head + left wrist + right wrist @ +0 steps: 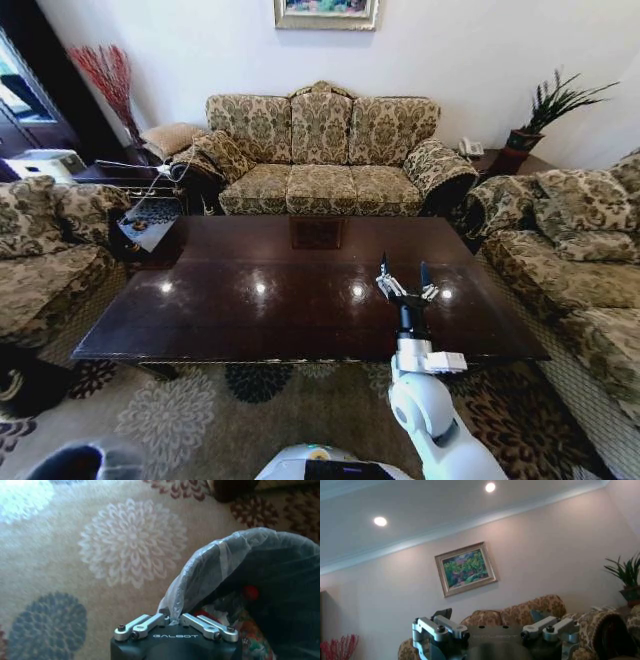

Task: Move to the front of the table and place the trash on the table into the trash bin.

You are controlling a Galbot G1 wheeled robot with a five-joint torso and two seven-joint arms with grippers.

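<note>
Left gripper (176, 624) at bottom centre of frame, silver finger links angled inward, tips meeting on the translucent bag edge of the trash bin (280, 592). Bin fills right half of frame, dark inside. Inside, near the gripper: red bits (250, 591), clear crumpled plastic, a colourful wrapper (252, 645) at lower right. Beige carpet (65, 573) on the left with a pale flower motif at centre and a dark one at lower left.

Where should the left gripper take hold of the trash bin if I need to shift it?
Probably the trash bin at its near rim, coming from above. The left gripper hangs close by that edge, the bin's mouth faces up, and the bag folded over the rim leaves a thin lip to pinch.
</note>
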